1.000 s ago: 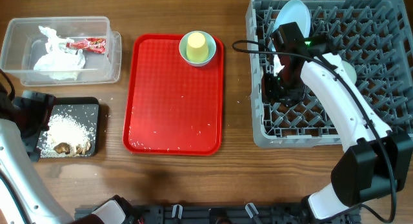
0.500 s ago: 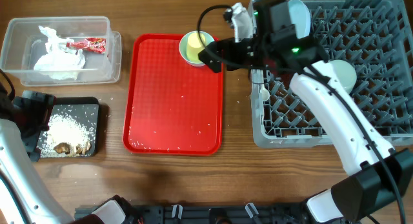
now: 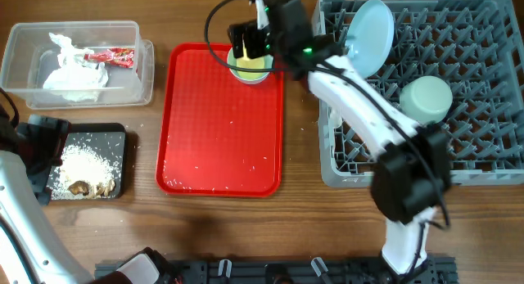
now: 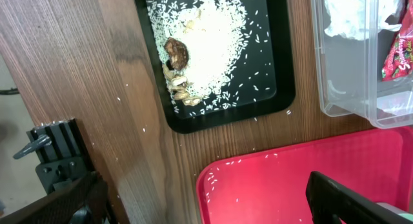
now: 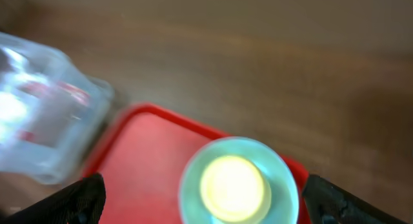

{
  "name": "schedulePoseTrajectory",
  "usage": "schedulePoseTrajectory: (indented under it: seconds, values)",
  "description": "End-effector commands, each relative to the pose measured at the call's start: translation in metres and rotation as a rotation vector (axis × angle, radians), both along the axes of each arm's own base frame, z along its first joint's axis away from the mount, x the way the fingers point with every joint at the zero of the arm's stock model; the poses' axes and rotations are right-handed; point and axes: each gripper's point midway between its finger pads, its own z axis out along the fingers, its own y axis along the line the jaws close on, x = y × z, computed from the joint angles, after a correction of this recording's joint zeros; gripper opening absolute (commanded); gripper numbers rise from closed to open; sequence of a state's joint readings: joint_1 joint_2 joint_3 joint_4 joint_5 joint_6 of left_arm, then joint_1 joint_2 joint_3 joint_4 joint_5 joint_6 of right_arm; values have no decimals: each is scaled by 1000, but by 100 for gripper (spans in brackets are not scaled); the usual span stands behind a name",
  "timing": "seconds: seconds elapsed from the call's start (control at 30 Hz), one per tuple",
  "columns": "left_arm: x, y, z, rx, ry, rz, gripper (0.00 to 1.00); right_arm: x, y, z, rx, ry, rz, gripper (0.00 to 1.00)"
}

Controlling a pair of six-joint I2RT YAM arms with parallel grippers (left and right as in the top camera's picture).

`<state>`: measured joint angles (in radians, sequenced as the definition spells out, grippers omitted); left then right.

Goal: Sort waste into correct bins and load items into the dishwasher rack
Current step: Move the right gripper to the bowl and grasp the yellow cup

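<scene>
A small yellow-green cup (image 3: pixel 252 64) stands upside down in a pale blue bowl (image 3: pixel 248 78) at the far right corner of the red tray (image 3: pixel 219 128). My right gripper (image 3: pixel 246 40) hovers open just above them. In the right wrist view the cup (image 5: pixel 233 184) and bowl (image 5: pixel 193 185) sit between the spread fingers (image 5: pixel 210 199). The pale blue plate (image 3: pixel 370 32) and the pale green small bowl (image 3: pixel 426 99) are in the dishwasher rack (image 3: pixel 483 128). My left gripper (image 3: pixel 45 143) is open and empty beside the black tray (image 3: pixel 115 138). Fork and spoon are hidden.
The clear tub (image 3: pixel 123 83) holds the white napkin (image 3: pixel 72 78) and the red-and-white wrapper (image 3: pixel 110 56). The black tray (image 4: pixel 277 69) holds rice (image 4: pixel 213 37) and brown lumps (image 4: pixel 175 53). Loose rice grains lie on the red tray (image 4: pixel 284 185) and table.
My right arm has swung left out of the dishwasher rack and now hangs over the cup and bowl on the red tray. The left arm has not moved.
</scene>
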<state>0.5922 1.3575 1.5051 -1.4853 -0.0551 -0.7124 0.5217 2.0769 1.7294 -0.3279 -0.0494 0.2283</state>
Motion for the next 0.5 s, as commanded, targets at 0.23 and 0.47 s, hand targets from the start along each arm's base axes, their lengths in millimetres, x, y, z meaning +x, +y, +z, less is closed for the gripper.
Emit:
schedulePoseTrajectory:
  seconds: [0.23, 0.47]
  values:
    - [-1, 3, 2, 11, -3, 3, 100, 6, 12, -46, -78, 9, 22, 99]
    - [-1, 3, 3, 11, -3, 3, 100, 8, 3, -86, -201, 26, -55, 99]
